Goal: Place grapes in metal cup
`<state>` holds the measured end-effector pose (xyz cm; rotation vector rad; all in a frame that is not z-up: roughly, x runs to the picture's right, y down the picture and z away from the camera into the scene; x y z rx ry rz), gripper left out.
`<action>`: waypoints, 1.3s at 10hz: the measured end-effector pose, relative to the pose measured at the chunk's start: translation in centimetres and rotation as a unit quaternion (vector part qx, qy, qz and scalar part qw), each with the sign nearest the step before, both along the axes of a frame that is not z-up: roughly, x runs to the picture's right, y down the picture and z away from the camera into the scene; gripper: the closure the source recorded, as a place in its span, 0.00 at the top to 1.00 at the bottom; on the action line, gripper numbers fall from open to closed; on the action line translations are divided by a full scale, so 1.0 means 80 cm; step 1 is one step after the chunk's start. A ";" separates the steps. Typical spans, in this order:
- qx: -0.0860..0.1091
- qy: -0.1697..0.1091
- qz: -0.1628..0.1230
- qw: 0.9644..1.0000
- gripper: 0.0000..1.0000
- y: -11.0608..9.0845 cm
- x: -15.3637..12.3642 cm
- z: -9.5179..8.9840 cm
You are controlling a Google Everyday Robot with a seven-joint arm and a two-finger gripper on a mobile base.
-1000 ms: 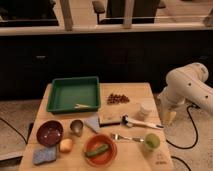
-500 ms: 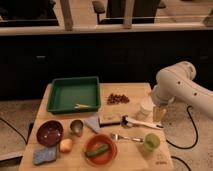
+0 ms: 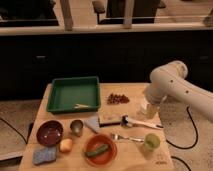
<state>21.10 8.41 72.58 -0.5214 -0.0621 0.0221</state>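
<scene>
Camera view: a wooden table (image 3: 131,161) fills the lower half of the frame. The grapes (image 3: 118,98), a small reddish-brown cluster, lie on the bare wood right of centre, just right of a green tray (image 3: 75,80) that takes up the table's upper left. The metal cup (image 3: 76,126) stands upright toward the lower left, well apart from the grapes, with a maroon bowl (image 3: 49,132) beside it on the left and a grey triangular piece (image 3: 93,122) on its right.

A white arm (image 3: 172,82) reaches in from the right edge and bends down. Its gripper (image 3: 150,109) hangs well above the right part of the table, to the right of the grapes and not touching them. Its fingers stand apart, and nothing can be seen held between them.

Along the front edge lie a blue sponge (image 3: 44,154), a pale round fruit (image 3: 66,145), an orange plate (image 3: 111,150) and a light-green cup (image 3: 152,142).
</scene>
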 end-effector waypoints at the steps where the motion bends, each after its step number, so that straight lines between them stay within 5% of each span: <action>1: 0.002 -0.003 0.001 1.000 0.80 -0.001 -0.002 0.005; 6: 0.010 -0.023 0.003 1.000 0.80 -0.009 -0.042 0.048; 13: 0.012 -0.033 0.011 0.999 0.80 -0.009 -0.054 0.087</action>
